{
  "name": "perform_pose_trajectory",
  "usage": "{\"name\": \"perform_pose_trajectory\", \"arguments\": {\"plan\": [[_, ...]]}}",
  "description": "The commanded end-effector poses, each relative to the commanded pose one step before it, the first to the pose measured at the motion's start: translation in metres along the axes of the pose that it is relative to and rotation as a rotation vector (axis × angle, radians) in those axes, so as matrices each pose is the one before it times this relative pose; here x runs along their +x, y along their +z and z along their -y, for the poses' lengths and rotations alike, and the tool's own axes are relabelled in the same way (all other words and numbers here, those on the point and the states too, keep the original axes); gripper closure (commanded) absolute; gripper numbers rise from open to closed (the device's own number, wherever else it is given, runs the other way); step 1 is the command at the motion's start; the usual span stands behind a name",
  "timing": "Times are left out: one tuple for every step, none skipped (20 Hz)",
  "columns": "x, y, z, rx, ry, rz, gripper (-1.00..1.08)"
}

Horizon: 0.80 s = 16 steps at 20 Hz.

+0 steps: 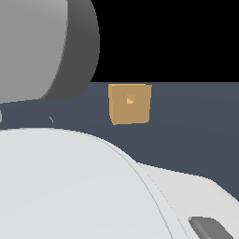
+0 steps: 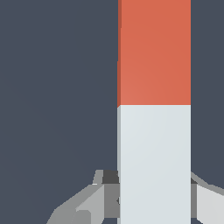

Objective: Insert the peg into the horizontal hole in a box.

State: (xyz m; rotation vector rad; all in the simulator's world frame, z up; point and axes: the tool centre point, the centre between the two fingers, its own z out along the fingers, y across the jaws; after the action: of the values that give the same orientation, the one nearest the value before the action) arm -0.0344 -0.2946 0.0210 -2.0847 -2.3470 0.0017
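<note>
The peg fills the wrist view as a long flat-sided bar, orange-red on one half and white on the other. My gripper straddles the white half, its grey fingers pressed against both sides, so it is shut on the peg. In the exterior view the tan box stands on the dark floor with its small square hole facing the camera. The peg and the gripper are hidden in that view behind the arm.
The arm's white body covers the lower half of the exterior view, and a grey link fills the upper part on the exterior view's left. Dark blue-grey floor surrounds the box.
</note>
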Motion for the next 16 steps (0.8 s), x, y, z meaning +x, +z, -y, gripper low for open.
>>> {"name": "perform_pose_trajectory", "arguments": {"plan": [[0.01775,-0.00557,-0.00855,-0.00238,-0.00486,0.00070,1.08],[0.00856,-0.00221,-0.00362,0.00000,-0.00138,0.00002,1.08],[0.00934,-0.00241,-0.00396,0.00000,-0.00154,0.00002,1.08],[0.01002,-0.00261,-0.00425,0.00000,-0.00154,0.00003,1.08],[0.01084,-0.00280,-0.00462,0.00000,-0.00183,0.00004,1.08],[0.01151,-0.00300,-0.00491,0.00001,-0.00183,0.00004,1.08],[0.01219,-0.00319,-0.00522,0.00001,-0.00189,0.00005,1.08],[0.01251,-0.00327,-0.00538,0.00001,-0.00195,0.00005,1.08],[0.01258,-0.00328,-0.00543,0.00001,-0.00207,0.00006,1.08],[0.01249,-0.00328,-0.00541,0.00001,-0.00195,0.00006,1.08],[0.01245,-0.00328,-0.00542,0.00001,-0.00195,0.00007,1.08],[0.01242,-0.00327,-0.00543,0.00001,-0.00195,0.00007,1.08],[0.01240,-0.00328,-0.00545,0.00001,-0.00195,0.00007,1.08],[0.01237,-0.00327,-0.00546,0.00001,-0.00195,0.00007,1.08],[0.01231,-0.00326,-0.00546,0.00001,-0.00195,0.00007,1.08],[0.01217,-0.00325,-0.00545,0.00000,-0.00183,0.00006,1.08]]}}
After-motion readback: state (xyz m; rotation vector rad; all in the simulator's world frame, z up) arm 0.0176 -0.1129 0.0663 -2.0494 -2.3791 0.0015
